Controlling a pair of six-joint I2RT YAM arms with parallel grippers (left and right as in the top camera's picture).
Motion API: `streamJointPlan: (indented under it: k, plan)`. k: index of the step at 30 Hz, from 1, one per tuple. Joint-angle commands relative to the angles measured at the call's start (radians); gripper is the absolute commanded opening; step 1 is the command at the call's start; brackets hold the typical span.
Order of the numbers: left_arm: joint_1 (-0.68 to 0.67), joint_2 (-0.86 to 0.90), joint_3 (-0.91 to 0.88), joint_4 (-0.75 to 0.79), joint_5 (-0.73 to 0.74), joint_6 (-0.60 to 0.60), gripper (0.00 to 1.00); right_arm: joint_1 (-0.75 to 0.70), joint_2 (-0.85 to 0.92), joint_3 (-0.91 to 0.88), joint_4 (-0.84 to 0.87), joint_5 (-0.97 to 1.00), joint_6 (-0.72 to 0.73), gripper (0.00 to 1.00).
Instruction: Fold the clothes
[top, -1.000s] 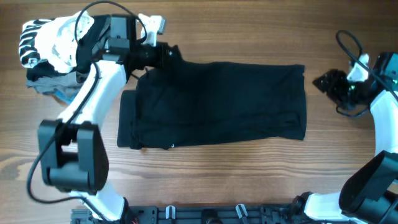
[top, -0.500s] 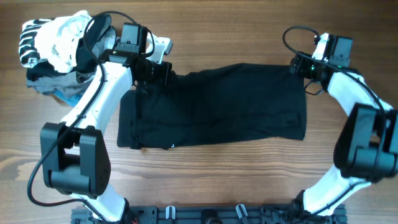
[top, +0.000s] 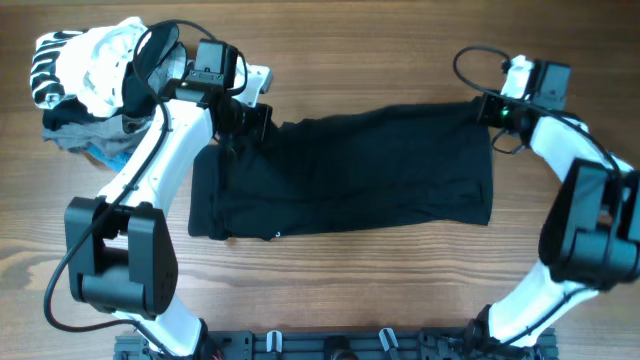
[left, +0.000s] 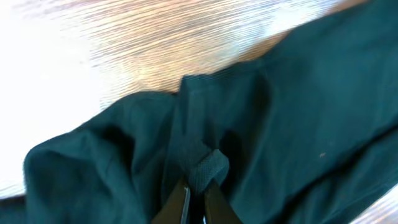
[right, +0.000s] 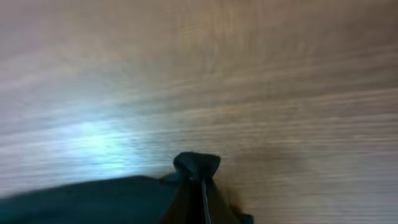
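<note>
Garment lies spread on the counter, left hand clamped on its ten o'clock corner, right hand clamped on the two o'clock corner.

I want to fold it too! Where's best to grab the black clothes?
Take the two far corners, coming down from the far side. The black clothes lie flat and wide, so a pinch at each corner lifts that whole edge evenly. The left pincer and right pincer are pinching there now.

clothes: plain black | pile: white black-striped, grey, blue | table: brown woodgrain
</note>
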Motion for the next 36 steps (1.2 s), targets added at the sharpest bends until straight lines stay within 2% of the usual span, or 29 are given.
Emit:
streamJointPlan:
  k: [1, 7, 9, 13, 15, 16, 20, 21, 22, 23, 24, 26, 27, 28, 29, 30, 32, 33, 34, 35, 36]
  plan:
    - [0.016, -0.07, -0.003, -0.082, -0.094, -0.008, 0.04, -0.012, -0.093, 0.01, -0.084, 0.07, 0.082, 0.04]
    - [0.043, -0.09, -0.003, -0.351, -0.093, -0.02, 0.04, -0.036, -0.106, 0.01, -0.367, 0.068, 0.188, 0.04]
    - [0.043, -0.09, -0.003, -0.389, -0.093, -0.019, 0.08, -0.037, -0.108, 0.01, -0.448, 0.068, 0.192, 0.04]
    - [0.043, -0.087, -0.058, -0.386, -0.093, -0.019, 0.2, -0.037, -0.108, 0.01, -0.527, 0.066, 0.187, 0.07]
    - [0.043, -0.087, -0.114, -0.319, -0.093, -0.019, 0.3, -0.036, -0.108, 0.01, -0.549, 0.053, 0.19, 0.07]
    - [0.043, -0.087, -0.144, -0.277, -0.093, -0.019, 0.31, -0.037, -0.108, 0.01, -0.578, 0.053, 0.192, 0.07]
    - [0.043, -0.087, -0.163, -0.237, -0.093, -0.019, 0.3, -0.037, -0.108, 0.01, -0.645, 0.061, 0.216, 0.04]
    - [0.043, -0.087, -0.163, -0.238, -0.093, -0.019, 0.25, -0.037, -0.108, 0.01, -0.645, 0.065, 0.217, 0.04]
    - [0.044, -0.087, -0.163, -0.249, -0.094, -0.018, 0.1, -0.037, -0.108, 0.01, -0.654, 0.091, 0.227, 0.04]
    - [0.046, -0.087, -0.163, -0.258, -0.094, -0.018, 0.04, -0.037, -0.108, 0.01, -0.674, 0.115, 0.251, 0.04]
    - [0.048, -0.087, -0.163, -0.263, -0.094, -0.016, 0.04, -0.037, -0.108, 0.01, -0.699, 0.131, 0.261, 0.04]
    - [0.048, -0.087, -0.163, -0.264, -0.093, -0.015, 0.08, -0.037, -0.108, 0.01, -0.736, 0.185, 0.275, 0.04]
    - [0.048, -0.087, -0.163, -0.264, -0.093, -0.015, 0.16, -0.037, -0.108, 0.01, -0.74, 0.194, 0.284, 0.04]
    - [0.048, -0.087, -0.163, -0.263, -0.093, -0.015, 0.37, -0.037, -0.113, 0.011, -0.747, 0.185, 0.27, 0.04]
    - [0.048, -0.087, -0.163, -0.266, -0.093, -0.015, 0.36, -0.037, -0.126, 0.012, -0.753, 0.181, 0.233, 0.04]
    - [0.048, -0.088, -0.161, -0.275, -0.094, -0.015, 0.05, -0.037, -0.153, 0.012, -0.772, 0.182, 0.211, 0.04]
    - [0.048, -0.099, -0.159, -0.298, -0.093, -0.015, 0.04, -0.037, -0.199, 0.012, -0.803, 0.182, 0.205, 0.06]
    - [0.048, -0.106, -0.159, -0.298, -0.093, -0.015, 0.04, -0.037, -0.212, 0.012, -0.809, 0.182, 0.206, 0.17]
    - [0.048, -0.112, -0.159, -0.296, -0.093, -0.015, 0.05, -0.037, -0.217, 0.012, -0.809, 0.182, 0.206, 0.57]
    - [0.048, -0.116, -0.159, -0.294, -0.093, -0.015, 0.19, -0.038, -0.216, 0.012, -0.804, 0.187, 0.206, 0.68]
    - [0.048, -0.117, -0.159, -0.294, -0.093, -0.015, 0.32, -0.039, -0.216, 0.012, -0.789, 0.193, 0.207, 0.7]
